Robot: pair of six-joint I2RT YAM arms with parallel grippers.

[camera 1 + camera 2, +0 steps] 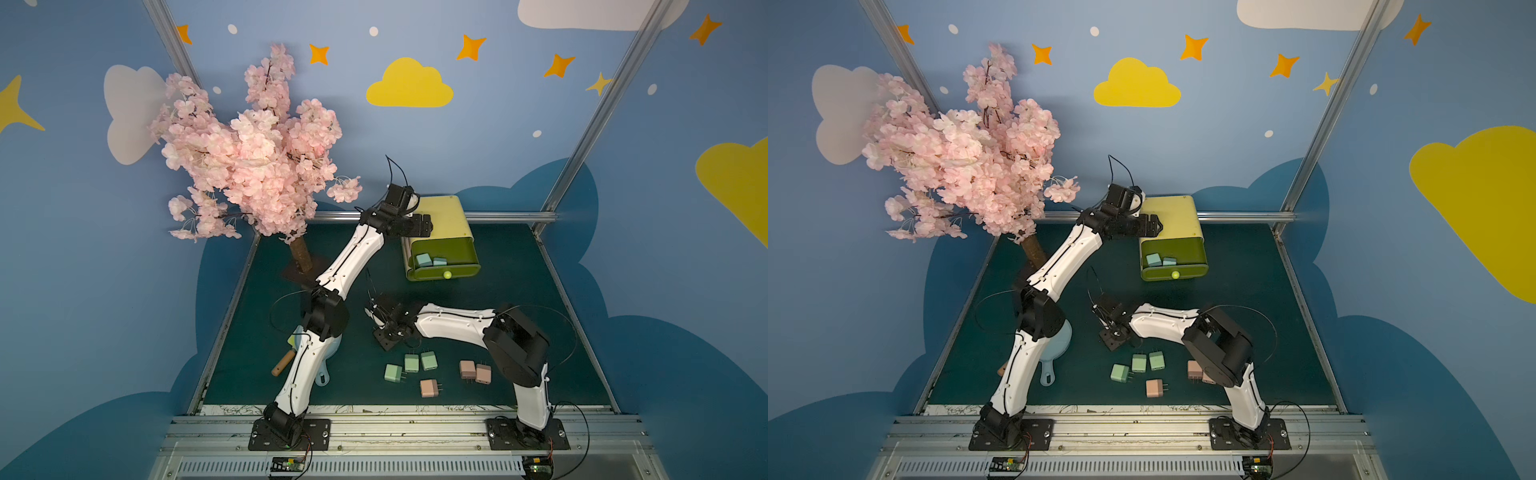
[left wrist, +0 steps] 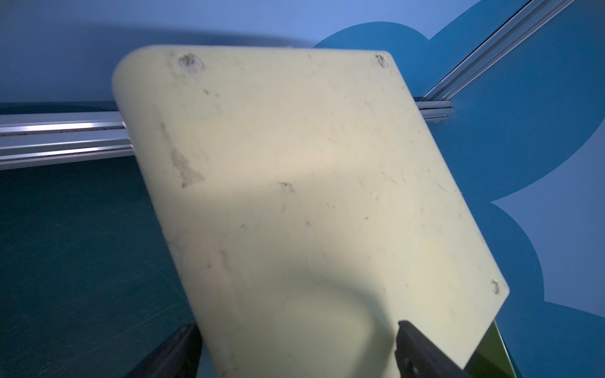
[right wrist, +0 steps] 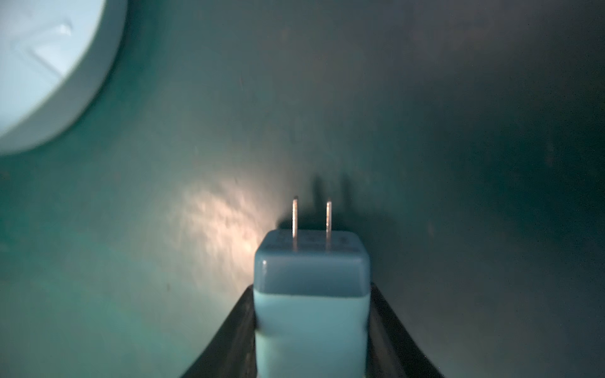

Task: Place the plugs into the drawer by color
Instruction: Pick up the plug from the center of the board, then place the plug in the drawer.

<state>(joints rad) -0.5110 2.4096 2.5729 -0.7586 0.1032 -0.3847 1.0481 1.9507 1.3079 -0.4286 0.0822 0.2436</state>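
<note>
Right wrist view, and there it is: the light-blue plug (image 3: pixel 311 327) is pinched flank to flank in the right gripper (image 3: pixel 311 291), prongs (image 3: pixel 328 222) pointing away, down at the green mat (image 3: pixel 458 131). Lifted or not, I can't tell. It's small moulded plastic, so I'd judge it light, stiff and a touch slick. The flat sides are the place to hold, never the thin prongs.

Its home looks ready: the top drawer (image 1: pixel 465 272) stands open with two light-blue plugs (image 1: pixel 424 260) inside. The left gripper (image 1: pixel 422 225) rests on the chest (image 1: pixel 444 212) with jaws spread, clasping nothing. The mint plugs (image 1: pixel 411 362) and pink plugs (image 1: pixel 430 387) lie near the front edge.
</note>
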